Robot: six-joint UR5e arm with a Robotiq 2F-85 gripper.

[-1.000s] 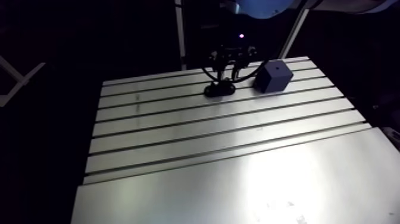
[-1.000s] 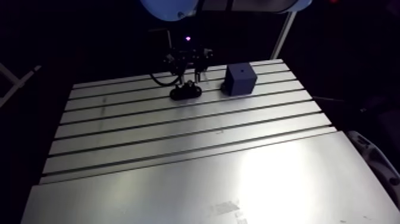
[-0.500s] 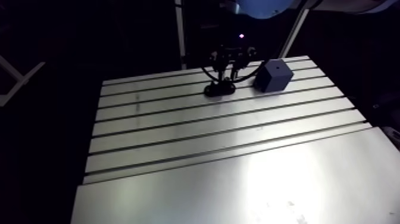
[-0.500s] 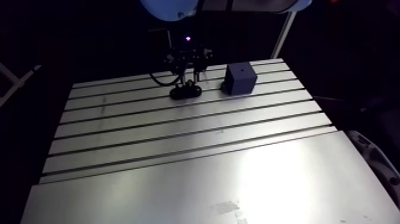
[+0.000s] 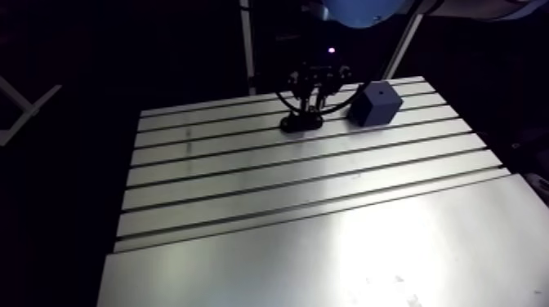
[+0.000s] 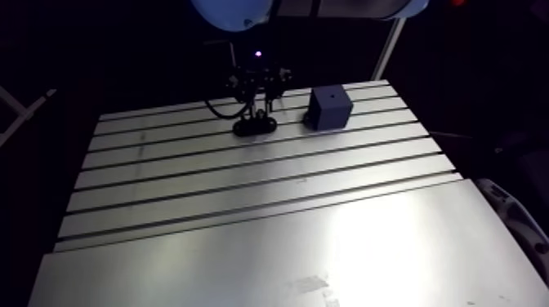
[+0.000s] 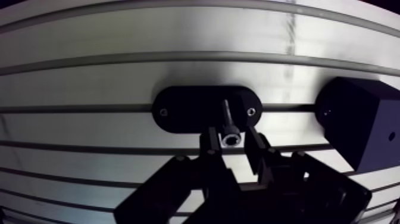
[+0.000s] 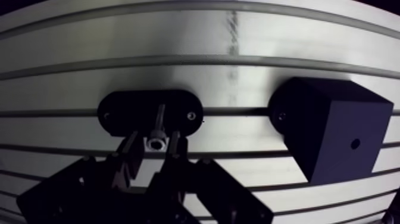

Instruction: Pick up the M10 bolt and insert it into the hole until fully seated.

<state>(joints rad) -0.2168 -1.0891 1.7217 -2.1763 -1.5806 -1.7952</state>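
Gripping the M10 bolt (image 7: 228, 122) by its head, pincer (image 7: 232, 140) hangs over the black oval plate (image 7: 184, 107) — dark block (image 7: 357, 128) just beside, on worktop (image 7: 119, 36).

Gripper (image 7: 231, 142) pointing down, clamped on bolt (image 7: 228, 118).
Arm view: wrist hangs from top edge, approx. vertical, gripper at its low end. Wrist view: 2 fingers (image 7: 209, 146) close together w/ bolt's head pinched betw. the tips, shank sticking out ahead of them.
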